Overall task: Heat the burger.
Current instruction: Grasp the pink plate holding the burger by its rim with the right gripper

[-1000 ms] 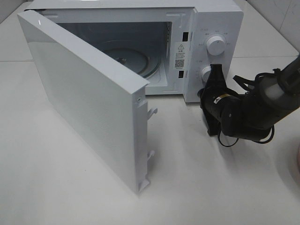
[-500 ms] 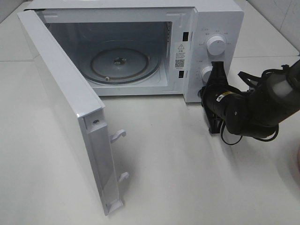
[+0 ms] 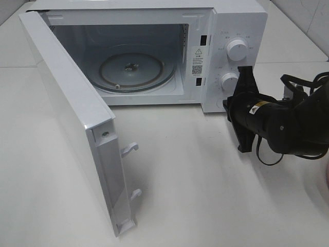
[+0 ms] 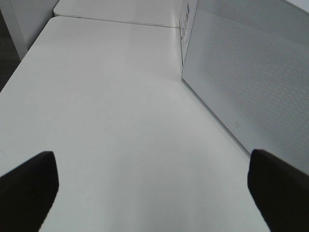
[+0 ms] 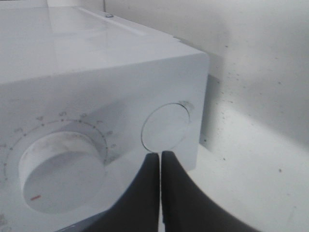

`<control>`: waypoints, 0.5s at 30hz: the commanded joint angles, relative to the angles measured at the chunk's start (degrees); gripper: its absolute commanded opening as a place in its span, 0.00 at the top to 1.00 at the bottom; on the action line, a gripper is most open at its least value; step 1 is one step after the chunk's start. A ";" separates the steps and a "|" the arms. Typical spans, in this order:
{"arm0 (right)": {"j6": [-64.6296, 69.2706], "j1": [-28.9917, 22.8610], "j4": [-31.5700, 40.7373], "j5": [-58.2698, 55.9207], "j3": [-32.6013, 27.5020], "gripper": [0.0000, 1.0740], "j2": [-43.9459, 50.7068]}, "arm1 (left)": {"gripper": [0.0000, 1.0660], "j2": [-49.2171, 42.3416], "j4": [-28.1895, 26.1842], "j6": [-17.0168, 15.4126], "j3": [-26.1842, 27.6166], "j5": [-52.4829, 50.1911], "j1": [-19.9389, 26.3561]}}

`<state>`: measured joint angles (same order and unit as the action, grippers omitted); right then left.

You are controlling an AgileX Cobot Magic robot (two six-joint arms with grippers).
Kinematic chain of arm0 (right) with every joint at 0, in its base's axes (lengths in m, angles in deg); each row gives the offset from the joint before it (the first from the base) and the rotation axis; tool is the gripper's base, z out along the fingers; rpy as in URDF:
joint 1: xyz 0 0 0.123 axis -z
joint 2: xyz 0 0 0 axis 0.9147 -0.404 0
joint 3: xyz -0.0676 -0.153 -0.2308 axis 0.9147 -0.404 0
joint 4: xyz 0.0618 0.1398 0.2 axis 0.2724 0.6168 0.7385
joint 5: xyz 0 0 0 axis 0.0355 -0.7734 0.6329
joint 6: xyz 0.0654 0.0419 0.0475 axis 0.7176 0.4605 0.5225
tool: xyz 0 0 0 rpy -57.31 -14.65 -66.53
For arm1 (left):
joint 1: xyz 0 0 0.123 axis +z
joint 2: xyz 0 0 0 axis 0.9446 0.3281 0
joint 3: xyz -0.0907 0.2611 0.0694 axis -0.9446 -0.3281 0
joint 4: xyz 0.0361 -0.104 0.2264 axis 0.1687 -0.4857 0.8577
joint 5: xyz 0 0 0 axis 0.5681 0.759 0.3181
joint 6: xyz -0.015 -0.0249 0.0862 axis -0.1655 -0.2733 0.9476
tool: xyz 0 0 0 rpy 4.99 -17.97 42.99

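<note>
**Door open, burger out of sight**

The burger shows in no view. The right pincer, closed tight on nothing, sits just beside the microwave's lower knob and could nudge it. The left pincer, spread wide and empty, hangs near the door; a careless sweep could knock it.

The right arm lies low and nearly level, reaching from the right side of the high view, wrist rolled onto its side. The right hand is closed, its fingers pressed together. The left hand has its fingers spread wide.
</note>
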<state>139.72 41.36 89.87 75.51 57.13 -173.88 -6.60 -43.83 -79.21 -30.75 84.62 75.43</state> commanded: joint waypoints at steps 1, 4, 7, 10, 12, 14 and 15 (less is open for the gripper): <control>-2.58 -0.06 -0.97 -2.52 -1.15 1.00 2.75 | 0.06 -1.03 -0.11 0.11 0.00 0.11 0.17; -5.96 -0.06 -0.97 -5.50 -2.29 1.00 5.56 | 0.06 -1.03 -0.11 0.11 0.00 0.11 0.17; -10.43 -0.06 -0.97 -8.54 -2.75 1.00 8.42 | 0.06 -1.03 -0.11 0.11 0.00 0.11 0.17; -16.96 -0.06 -0.97 -12.95 -2.75 1.00 11.75 | 0.06 -1.03 -0.11 0.11 0.00 0.11 0.17; -18.79 -0.06 -0.97 -13.92 -2.75 1.00 12.49 | 0.06 -1.03 -0.11 0.11 0.00 0.11 0.17; -22.29 -0.06 -0.97 -16.04 -2.75 1.00 13.87 | 0.06 -1.03 -0.11 0.11 0.00 0.11 0.17; -24.52 -0.06 -0.97 -17.07 -2.75 1.00 14.61 | 0.06 -1.03 -0.11 0.11 0.00 0.11 0.17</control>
<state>117.14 41.36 89.42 59.52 54.44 -160.07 -6.60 -43.83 -79.21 -30.75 84.62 75.43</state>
